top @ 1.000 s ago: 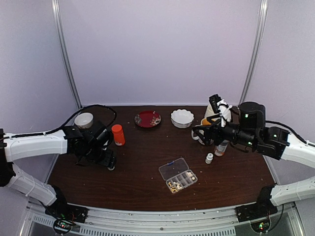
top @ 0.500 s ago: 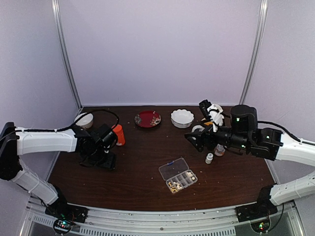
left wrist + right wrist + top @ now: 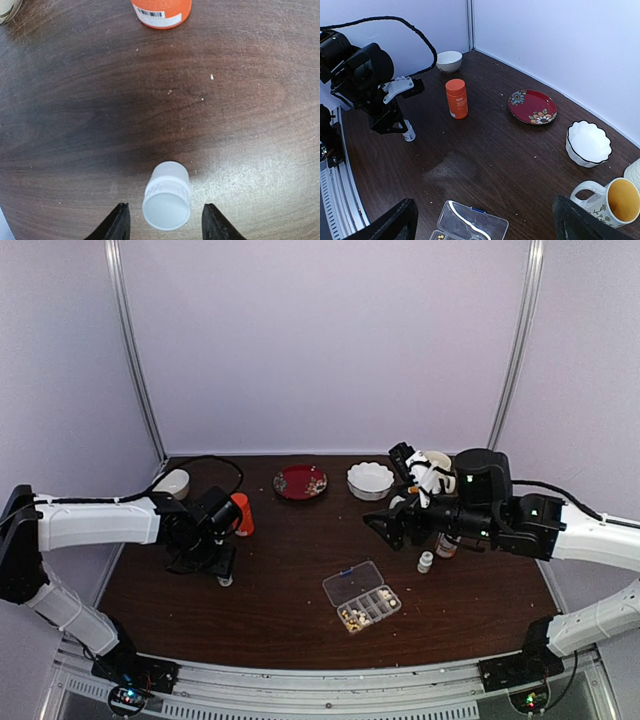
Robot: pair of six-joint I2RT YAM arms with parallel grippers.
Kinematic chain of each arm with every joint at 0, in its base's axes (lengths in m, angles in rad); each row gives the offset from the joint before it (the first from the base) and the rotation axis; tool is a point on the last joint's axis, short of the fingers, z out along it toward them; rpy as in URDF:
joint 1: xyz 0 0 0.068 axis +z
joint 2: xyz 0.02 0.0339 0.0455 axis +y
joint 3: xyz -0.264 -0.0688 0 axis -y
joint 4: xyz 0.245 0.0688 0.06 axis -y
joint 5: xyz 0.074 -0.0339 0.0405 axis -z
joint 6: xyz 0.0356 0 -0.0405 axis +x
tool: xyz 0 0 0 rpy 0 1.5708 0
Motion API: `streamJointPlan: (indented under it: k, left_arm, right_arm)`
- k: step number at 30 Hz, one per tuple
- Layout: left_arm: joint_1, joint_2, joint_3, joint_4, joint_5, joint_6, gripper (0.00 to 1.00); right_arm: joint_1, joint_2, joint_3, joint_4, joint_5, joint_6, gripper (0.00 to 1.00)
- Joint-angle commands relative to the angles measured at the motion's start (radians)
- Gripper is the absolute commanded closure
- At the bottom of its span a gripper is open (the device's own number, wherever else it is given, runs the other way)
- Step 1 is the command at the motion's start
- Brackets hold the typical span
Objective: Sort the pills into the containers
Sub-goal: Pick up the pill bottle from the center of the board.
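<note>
The clear organiser box (image 3: 362, 597) lies open near the table's front middle, its containers holding tan-yellow pills (image 3: 350, 616); its lid (image 3: 470, 225) and a few pills (image 3: 440, 236) show at the bottom of the right wrist view. My right gripper (image 3: 385, 523) hangs open and empty above the table, behind the box. At the left, my left gripper (image 3: 166, 222) stands open astride a small white capped bottle (image 3: 166, 202), with a gap on each side; that bottle (image 3: 226, 580) stands upright on the table.
An orange bottle (image 3: 241, 513) stands just behind the left gripper. A red plate (image 3: 300, 482), a scalloped white bowl (image 3: 370, 480) and a small bowl (image 3: 172, 483) line the back. A mug (image 3: 612, 200), an amber bottle (image 3: 447, 543) and another small white bottle (image 3: 425, 561) stand under the right arm.
The left jaws have narrowed around the small white bottle. The right arm has swung left toward the table's middle, its jaws a little wider.
</note>
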Motion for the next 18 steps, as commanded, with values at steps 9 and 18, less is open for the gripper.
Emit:
streamJointPlan:
  k: [9, 18]
  left_arm:
    - [0.008, 0.039, 0.03, 0.016, -0.023, 0.003, 0.58]
    - [0.009, 0.022, 0.036, 0.023, 0.019, 0.009, 0.8]
  right_arm:
    - [0.025, 0.011, 0.036, -0.016, 0.002, -0.029, 0.02]
    - [0.029, 0.011, 0.027, -0.008, 0.002, -0.027, 0.01]
